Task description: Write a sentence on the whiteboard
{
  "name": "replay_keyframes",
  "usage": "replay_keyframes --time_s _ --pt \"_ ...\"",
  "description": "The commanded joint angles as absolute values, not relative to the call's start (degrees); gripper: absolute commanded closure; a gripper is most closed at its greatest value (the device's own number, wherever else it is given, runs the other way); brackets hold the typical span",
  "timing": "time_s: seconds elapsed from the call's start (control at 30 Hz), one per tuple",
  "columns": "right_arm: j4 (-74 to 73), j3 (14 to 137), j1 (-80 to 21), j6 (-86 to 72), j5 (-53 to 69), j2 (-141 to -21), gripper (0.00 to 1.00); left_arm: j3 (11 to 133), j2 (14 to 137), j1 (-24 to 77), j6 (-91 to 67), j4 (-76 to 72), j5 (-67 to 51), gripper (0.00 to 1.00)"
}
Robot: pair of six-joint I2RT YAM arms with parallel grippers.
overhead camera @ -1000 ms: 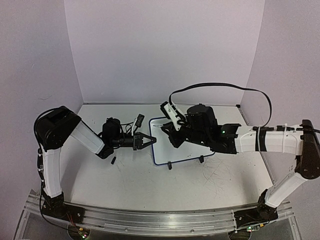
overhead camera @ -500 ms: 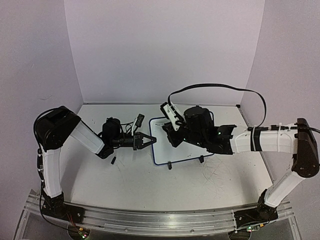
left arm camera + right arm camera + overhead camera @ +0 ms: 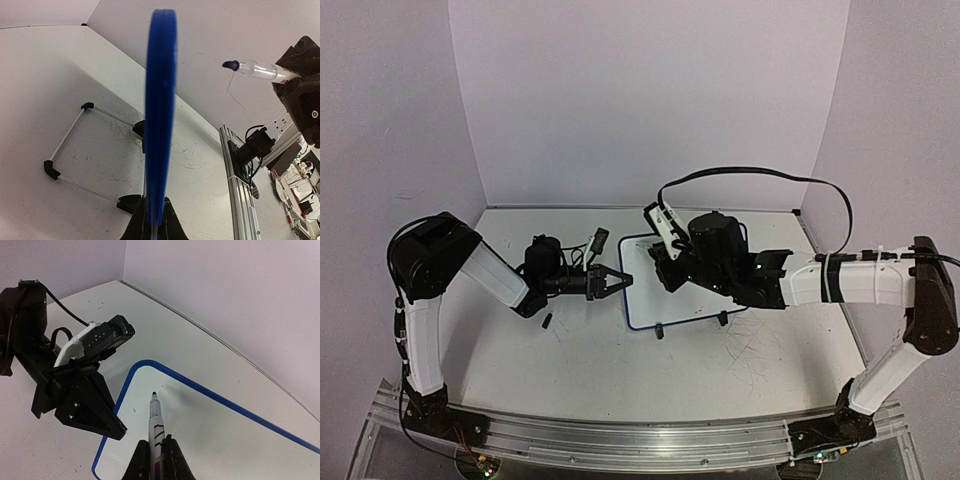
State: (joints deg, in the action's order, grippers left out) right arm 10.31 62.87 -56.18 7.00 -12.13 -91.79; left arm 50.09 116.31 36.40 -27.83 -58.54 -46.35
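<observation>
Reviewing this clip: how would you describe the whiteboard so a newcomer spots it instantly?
On the big white tabletop, look between the two arms. The whiteboard sits there, its left edge pinched by the left claw while the right claw holds a marker over it. Its thin blue rounded frame, black feet and wire stand set it apart from the plain tabletop.
</observation>
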Motion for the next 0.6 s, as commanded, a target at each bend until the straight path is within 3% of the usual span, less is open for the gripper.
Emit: replay_keyframes --time_s 0.0,0.57 --pt "12.6 63.8 -56.4 6.0 -14.3 -92.5 1.0 49.5 114.3 37.3 -26.8 -57.6 -46.2 1.0" --pt "12.3 64.4 -56.4 5.3 -15.2 -93.6 1.0 49.6 114.2 37.2 -26.9 -57.4 -46.4 1.0"
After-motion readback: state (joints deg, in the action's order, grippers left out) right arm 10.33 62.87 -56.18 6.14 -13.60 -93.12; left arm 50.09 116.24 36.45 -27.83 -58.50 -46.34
